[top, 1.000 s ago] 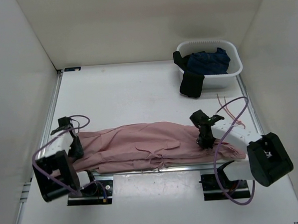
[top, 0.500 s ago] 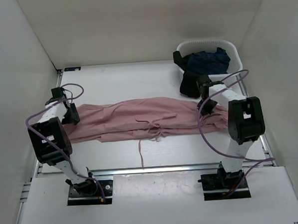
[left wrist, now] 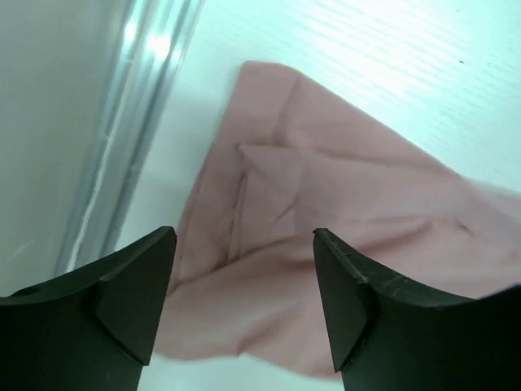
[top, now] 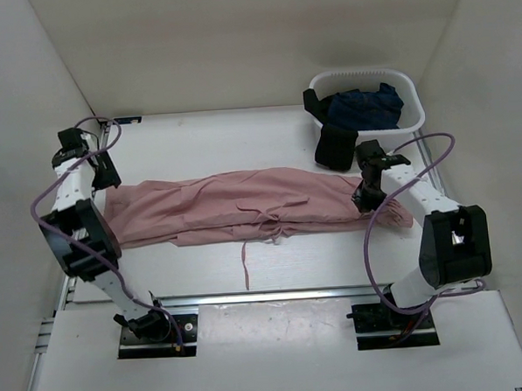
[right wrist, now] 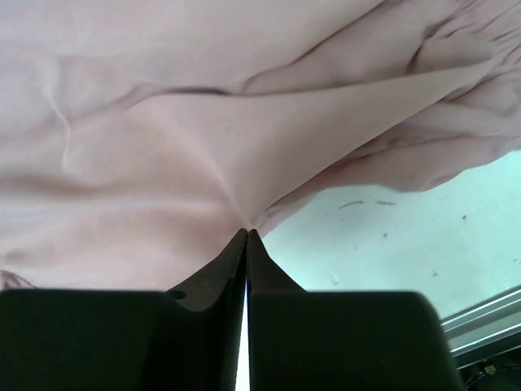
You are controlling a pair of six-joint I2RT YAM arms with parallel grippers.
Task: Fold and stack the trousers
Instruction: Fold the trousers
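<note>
**A:** What takes up the most room?

**B:** The white table (top: 241, 144). The trousers (top: 244, 205) lie across its middle, a long dusty-pink band running left to right, flat but creased.

**A:** And beyond them?

**B:** A white basket (top: 412, 122) sits at the far right corner. A dark navy garment (top: 366, 107) is bundled inside it, and a black garment (top: 335, 146) hangs over its near-left rim down to the table, just beside the trousers' far edge.

**A:** Where are the arms?

**B:** One is at each end of the pink band. The left gripper (left wrist: 244, 236) hangs above the left end, close to the metal rail (left wrist: 130, 138) along the table's side. Its fingers are spread wide with nothing between them, and the cloth lies flat below.

**A:** The right one?

**B:** The right gripper (right wrist: 247, 234) is near the right end with its fingers pressed together. In the wrist view the folds of cloth run to a point at the tips, so it is pinching the trousers.

**A:** Anything smaller?

**B:** A thin pink drawstring (top: 246, 268) trails from the middle of the near edge towards the arm bases.
</note>
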